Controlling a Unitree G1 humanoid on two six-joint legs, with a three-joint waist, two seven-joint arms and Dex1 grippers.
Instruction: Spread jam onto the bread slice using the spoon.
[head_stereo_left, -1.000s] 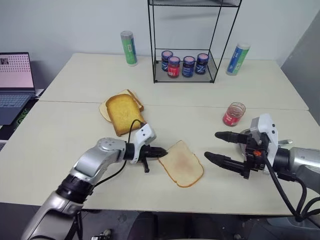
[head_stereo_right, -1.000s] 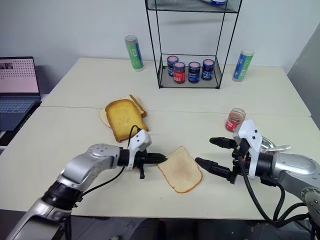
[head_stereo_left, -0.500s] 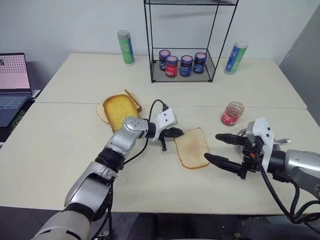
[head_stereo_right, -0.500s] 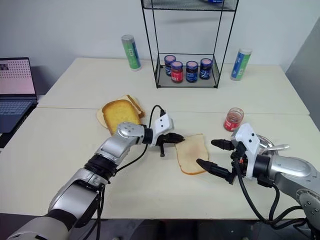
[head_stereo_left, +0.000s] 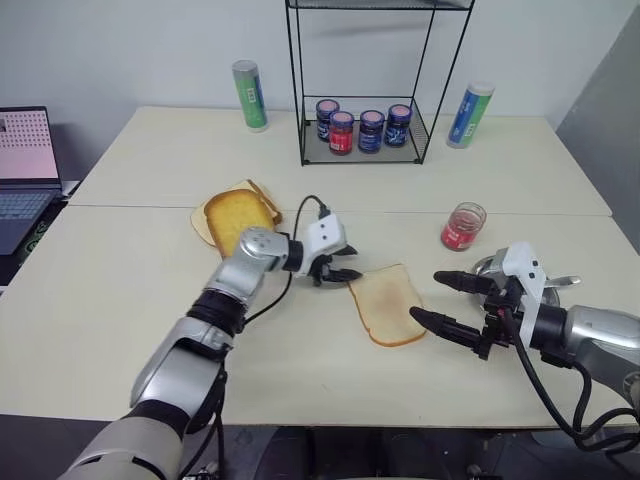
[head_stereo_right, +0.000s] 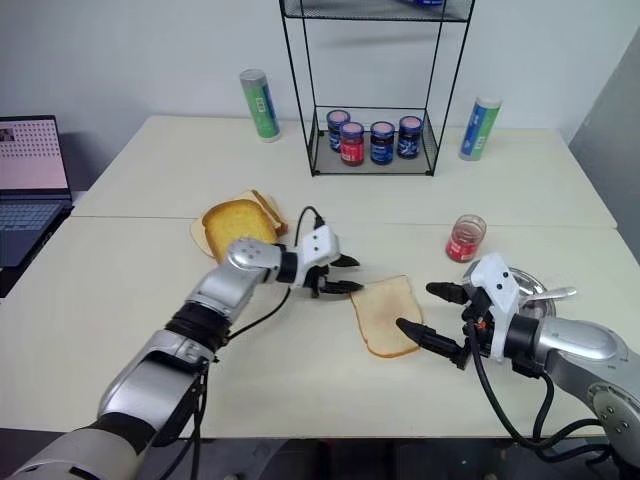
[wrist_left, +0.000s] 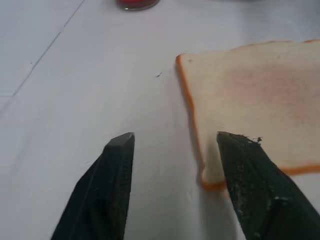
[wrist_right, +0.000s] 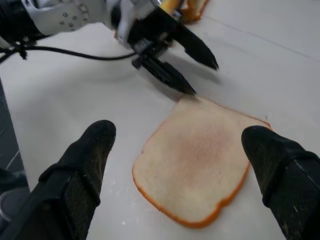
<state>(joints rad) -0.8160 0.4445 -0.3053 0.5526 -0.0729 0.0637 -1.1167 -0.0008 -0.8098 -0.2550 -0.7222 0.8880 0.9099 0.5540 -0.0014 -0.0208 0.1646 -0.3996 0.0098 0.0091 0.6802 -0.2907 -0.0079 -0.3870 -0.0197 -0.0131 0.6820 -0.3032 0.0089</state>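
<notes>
Bread slice (head_stereo_left: 386, 306) now lies flat on the near table (head_stereo_left: 120, 330), between my two claws, and my left claw (head_stereo_right: 343, 274) has just let go of it. One second ago this claw was pinched on the left corner of the slice; since then it carried the slice to the right and a little farther away, and now its two black fingers (wrist_left: 117, 172) stand apart. In the left wrist view one finger is over the bare table and the other just over the near corner of the bread, so nothing is held.

My right claw (head_stereo_left: 448, 301) stays wide and empty, just at the right edge of the slice, with both fingers pointing to the left toward it.

I judge that the placing of the bread is finished and that the slice is now easy to reach for the right arm. The spreading itself seems barely begun: the top of the bread has only a faint pinkish patch in its middle.

Jam (head_stereo_left: 459, 232) is in its small clear glass jar, standing upright to the far right of the slice, well apart from both claws. Spoon (head_stereo_right: 557, 294) I believe is the thin silver handle on the metal dish (head_stereo_right: 531, 283) at the right, behind my right wrist. Picking it up is the next thing I need.
</notes>
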